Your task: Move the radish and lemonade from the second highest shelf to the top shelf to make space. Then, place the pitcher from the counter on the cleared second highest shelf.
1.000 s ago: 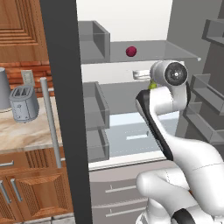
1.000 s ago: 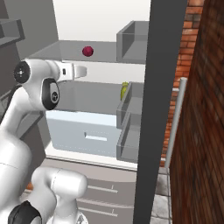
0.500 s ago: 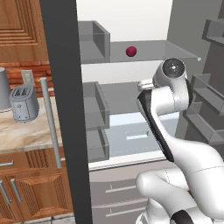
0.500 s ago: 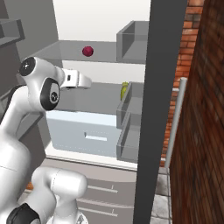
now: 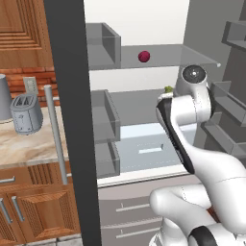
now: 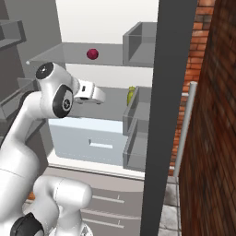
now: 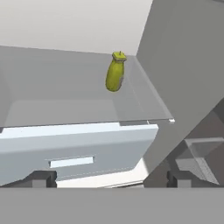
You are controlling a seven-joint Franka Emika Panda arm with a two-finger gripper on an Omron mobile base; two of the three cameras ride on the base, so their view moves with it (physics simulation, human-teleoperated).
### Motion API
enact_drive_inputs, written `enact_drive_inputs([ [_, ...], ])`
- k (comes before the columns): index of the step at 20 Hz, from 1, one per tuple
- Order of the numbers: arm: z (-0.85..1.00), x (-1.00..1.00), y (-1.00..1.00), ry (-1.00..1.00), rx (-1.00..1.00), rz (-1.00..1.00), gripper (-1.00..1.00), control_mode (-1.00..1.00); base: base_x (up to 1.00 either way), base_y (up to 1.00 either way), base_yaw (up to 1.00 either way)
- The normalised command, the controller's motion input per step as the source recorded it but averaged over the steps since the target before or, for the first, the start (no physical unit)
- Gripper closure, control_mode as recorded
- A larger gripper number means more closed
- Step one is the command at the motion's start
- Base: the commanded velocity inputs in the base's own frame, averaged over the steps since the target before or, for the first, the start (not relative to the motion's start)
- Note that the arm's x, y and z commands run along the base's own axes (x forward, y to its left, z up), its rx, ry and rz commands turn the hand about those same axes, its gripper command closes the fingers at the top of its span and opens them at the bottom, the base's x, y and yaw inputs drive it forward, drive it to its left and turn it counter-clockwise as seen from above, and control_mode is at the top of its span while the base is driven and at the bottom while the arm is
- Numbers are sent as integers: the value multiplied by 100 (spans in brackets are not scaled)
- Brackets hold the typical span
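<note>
The left base view looks forward and down from behind the arm's left side, past a dark fridge door edge (image 5: 67,120) into the open fridge, with the beige marbled stone counter (image 5: 24,144) at its left. The right base view faces the same fridge interior from behind the arm's right side, so both share the uppermost thin grey glass-like shelf (image 5: 168,56) (image 6: 64,53) bearing the small dark red-magenta radish ball (image 5: 143,56) (image 6: 92,54). The hand view sits much nearer, looking along the gripper over the second grey shelf (image 7: 61,96) toward the small olive-green, yellow-capped lemonade bottle (image 7: 115,73) near the back corner.
</note>
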Motion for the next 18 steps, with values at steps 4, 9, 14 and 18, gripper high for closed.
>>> enact_drive_inputs([
  [4,-42,13,-30,-3,8,-9,-100,-100,0,0,0],
  [9,-22,29,-17,-3,1,-9,-100,-100,0,0,0],
  [14,-3,41,-3,0,0,-8,-100,-100,0,0,0],
  [18,0,48,-14,7,1,-5,-100,-100,0,0,0],
])
